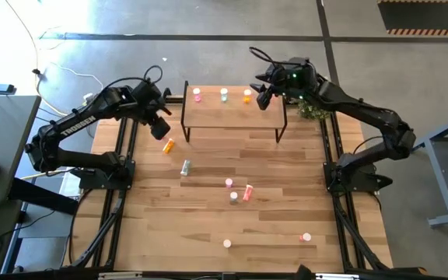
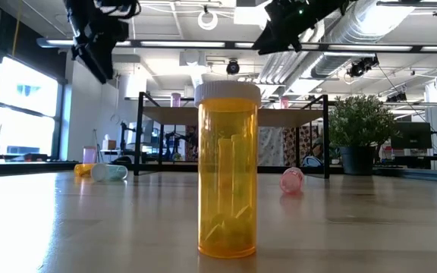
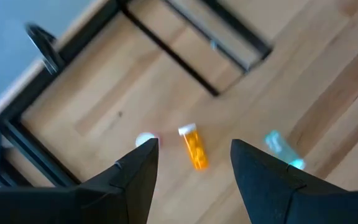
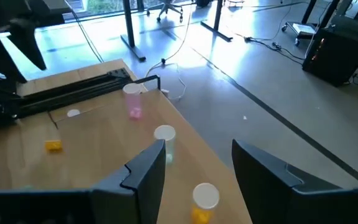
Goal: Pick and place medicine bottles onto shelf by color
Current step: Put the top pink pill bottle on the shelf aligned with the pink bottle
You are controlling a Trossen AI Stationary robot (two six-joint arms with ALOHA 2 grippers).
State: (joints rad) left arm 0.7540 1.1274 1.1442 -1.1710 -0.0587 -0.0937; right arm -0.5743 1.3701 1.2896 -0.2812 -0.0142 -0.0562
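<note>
The left tool (image 3: 194, 163) is hovering released over a small orange white-capped medicine bottle (image 3: 194, 147) lying on the plank worktop (image 1: 271, 171) near the light-wood, black-legged shelf (image 1: 232, 113) — next, descending squarely. The right tool (image 4: 197, 163) is waiting released above the shelf.

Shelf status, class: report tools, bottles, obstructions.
Left tool open, above orange bottle. Right tool open, empty, at shelf. Four bottles shelved. No obstruction.

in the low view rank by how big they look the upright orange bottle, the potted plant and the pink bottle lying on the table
1. Upright orange bottle, inflated by nearness to the camera.
2. Potted plant.
3. Pink bottle.
</note>
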